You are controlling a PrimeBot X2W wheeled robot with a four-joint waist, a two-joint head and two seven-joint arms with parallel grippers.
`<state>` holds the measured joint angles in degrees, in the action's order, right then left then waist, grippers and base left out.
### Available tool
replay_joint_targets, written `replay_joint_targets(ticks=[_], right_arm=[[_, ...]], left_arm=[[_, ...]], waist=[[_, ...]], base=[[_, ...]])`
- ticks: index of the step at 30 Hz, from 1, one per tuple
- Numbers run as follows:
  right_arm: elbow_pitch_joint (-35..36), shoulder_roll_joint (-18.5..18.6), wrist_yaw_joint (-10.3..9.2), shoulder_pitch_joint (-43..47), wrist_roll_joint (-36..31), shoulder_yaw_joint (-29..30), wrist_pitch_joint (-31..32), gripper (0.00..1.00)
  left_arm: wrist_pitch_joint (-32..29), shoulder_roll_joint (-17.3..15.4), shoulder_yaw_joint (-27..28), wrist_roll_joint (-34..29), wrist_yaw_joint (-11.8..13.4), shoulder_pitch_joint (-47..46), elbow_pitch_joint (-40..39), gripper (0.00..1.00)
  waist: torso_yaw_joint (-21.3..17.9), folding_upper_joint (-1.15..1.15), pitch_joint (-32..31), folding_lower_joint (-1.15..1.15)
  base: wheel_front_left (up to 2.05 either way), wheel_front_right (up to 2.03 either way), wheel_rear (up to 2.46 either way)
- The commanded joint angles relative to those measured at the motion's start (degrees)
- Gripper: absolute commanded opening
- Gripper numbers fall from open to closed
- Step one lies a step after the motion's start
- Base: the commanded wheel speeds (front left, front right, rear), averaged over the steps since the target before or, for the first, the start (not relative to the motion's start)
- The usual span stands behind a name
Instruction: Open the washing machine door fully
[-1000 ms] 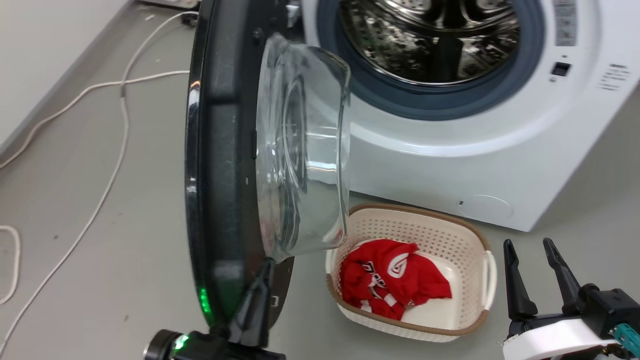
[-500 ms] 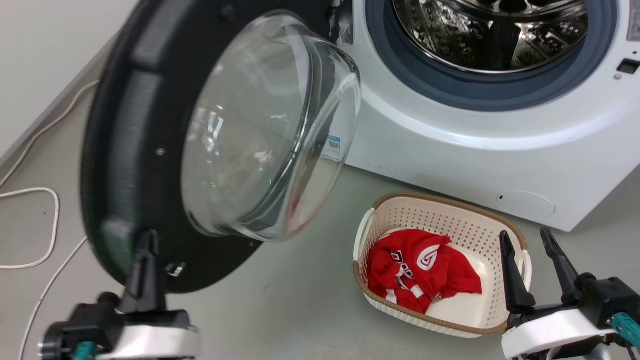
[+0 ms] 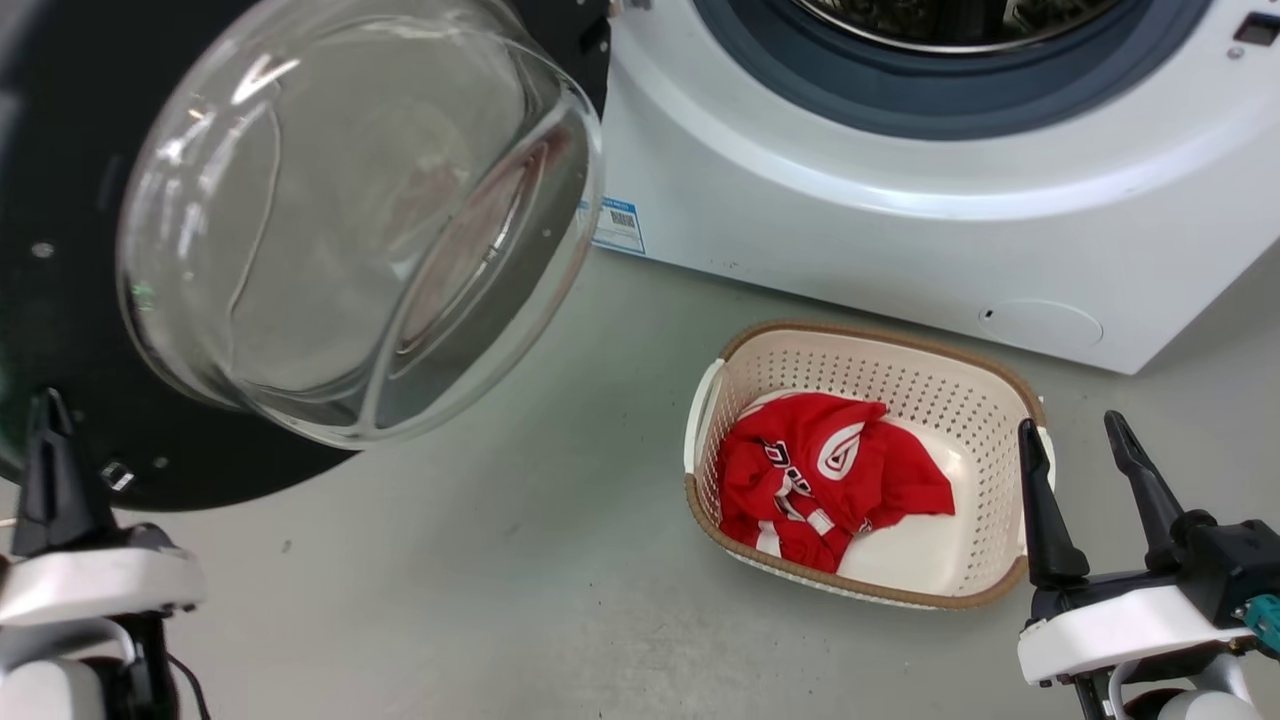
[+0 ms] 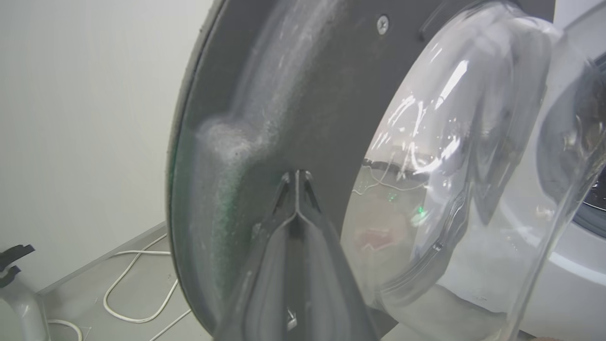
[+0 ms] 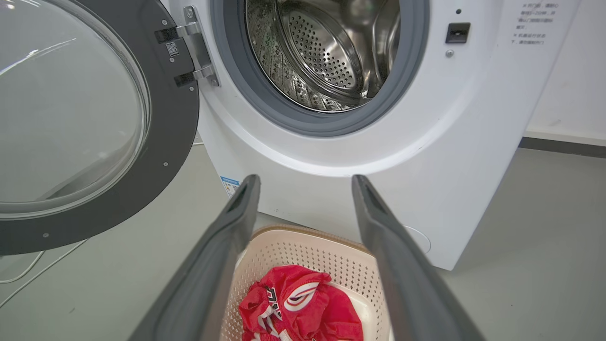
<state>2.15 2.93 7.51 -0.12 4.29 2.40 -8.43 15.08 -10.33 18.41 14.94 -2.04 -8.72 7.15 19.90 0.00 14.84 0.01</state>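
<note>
Both empty, our left gripper (image 4: pixel 296 187) sits closed before the washing machine door (image 3: pixel 300 220), our right gripper (image 3: pixel 1070 424) spread apart.

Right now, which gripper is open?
The right gripper, its two fingers spread wide apart; the left gripper has its fingers pressed together, pointing at the washing machine door.

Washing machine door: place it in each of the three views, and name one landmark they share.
Head view: the washing machine door takes the upper left, its clear centre bulging toward the camera.
Left wrist view: it spans the middle, dark face at left, clear bulge at right.
Right wrist view: it stands at the left, hinged to the machine.
Shared landmark: the washing machine, by its white front.
</note>
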Motion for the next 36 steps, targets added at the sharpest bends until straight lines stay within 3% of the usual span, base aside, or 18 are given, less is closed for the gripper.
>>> replay_joint_targets(ticks=[1, 17, 22, 27, 32, 34, 35, 36], right_arm=[[0.4, -0.1, -0.04, -0.9, -0.4, 0.1, 0.2, 1.0], [0.7, -0.1, -0.04, -2.2, -0.8, 0.1, 0.1, 1.0], [-0.3, -0.1, -0.04, -2.0, -0.2, -0.1, -0.6, 1.0], [-1.9, -0.1, -0.04, -1.3, 1.1, -0.6, -1.7, 1.0], [-3.7, -0.1, -0.04, -0.8, 2.1, -1.3, -2.5, 1.0], [-4.1, -0.1, -0.04, -0.5, 2.4, -1.6, -2.8, 1.0], [-4.4, -0.1, -0.04, -0.2, 2.6, -1.7, -2.9, 1.0], [-4.7, -0.1, -0.04, 0.0, 2.8, -1.9, -3.0, 1.0]], left_arm=[[0.1, -0.7, 1.4, -0.3, -0.2, -1.8, 1.1, 0.0], [0.1, -3.8, 9.9, -1.7, -4.5, -10.1, 11.0, 0.0], [0.1, -1.9, 11.4, -2.7, -5.0, -7.5, 9.2, 0.0], [0.1, 2.1, 11.9, -4.4, -5.3, -2.4, 4.0, 0.0], [0.1, 6.0, 9.3, -6.8, -5.3, 4.4, -1.9, 0.0], [0.1, 6.8, 7.1, -7.2, -5.4, 6.9, -4.2, 0.45], [0.1, 7.0, 6.0, -7.2, -5.4, 8.2, -4.9, 0.8], [0.1, 7.2, 4.6, -7.3, -5.3, 9.4, -5.6, 0.96]], waist=[[-0.5, 0.0, 1.0, -0.01], [-1.2, 0.0, 3.4, -0.01], [-1.6, 0.0, 2.0, -0.01], [-2.3, 0.0, -0.9, -0.01], [-3.4, 0.0, -4.1, -0.01], [-4.0, 0.0, -5.1, -0.01], [-4.3, 0.0, -5.6, -0.01], [-4.7, 0.0, -6.1, -0.01]], base=[[0.0, 0.0, 0.0], [0.0, 0.0, 0.0], [0.0, 0.0, 0.0], [0.0, 0.0, 0.0], [0.0, 0.0, 0.0], [0.0, 0.0, 0.0], [0.0, 0.0, 0.0], [0.0, 0.0, 0.0]])
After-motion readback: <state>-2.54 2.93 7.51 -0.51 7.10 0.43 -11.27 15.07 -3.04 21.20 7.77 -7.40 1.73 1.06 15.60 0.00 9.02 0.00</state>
